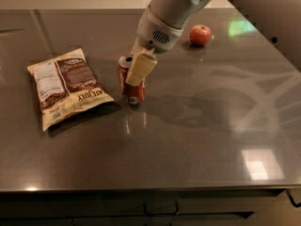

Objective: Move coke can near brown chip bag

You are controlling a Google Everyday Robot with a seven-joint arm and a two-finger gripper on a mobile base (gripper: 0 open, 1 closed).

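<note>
The robot's claw (135,70) grips the upper part of an upright coke can (133,92), one cream finger (141,68) pressed across the can's front; the can stands midway between the grey tabletop's (197,145) far and near edges, just beside the brown chip bag (68,86) lying toward the left edge; a red apple (200,35) sits near the far edge.

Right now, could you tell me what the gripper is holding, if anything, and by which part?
The gripper holds the upright coke can by its upper half, just right of the brown chip bag.
</note>
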